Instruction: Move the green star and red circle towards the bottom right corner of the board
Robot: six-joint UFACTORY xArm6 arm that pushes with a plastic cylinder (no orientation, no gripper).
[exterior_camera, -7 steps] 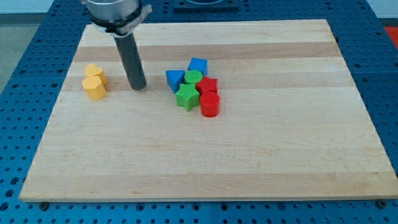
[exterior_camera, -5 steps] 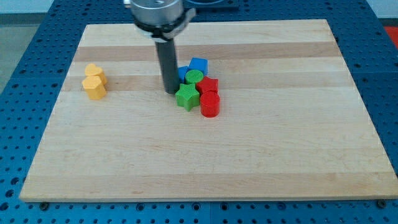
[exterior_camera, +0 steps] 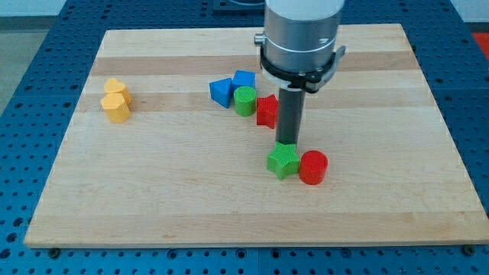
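On the wooden tabletop [exterior_camera: 153, 198], my tip [exterior_camera: 288, 145] stands upright against the top edge of the green star [exterior_camera: 283, 161], which touches the red circle [exterior_camera: 312, 167] at centre-right. Both look light, rigid and likely to slide; push their upper-left faces. The end effector is a bare rod holding nothing.

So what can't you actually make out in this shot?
- My tip: its very end sits right behind the green star, so contact can't be confirmed.
- Red block: the rod covers its right part; shape unclear.
- Two yellow blocks: pressed together, shapes too small to tell.
- Arm: cut off by the view's top.
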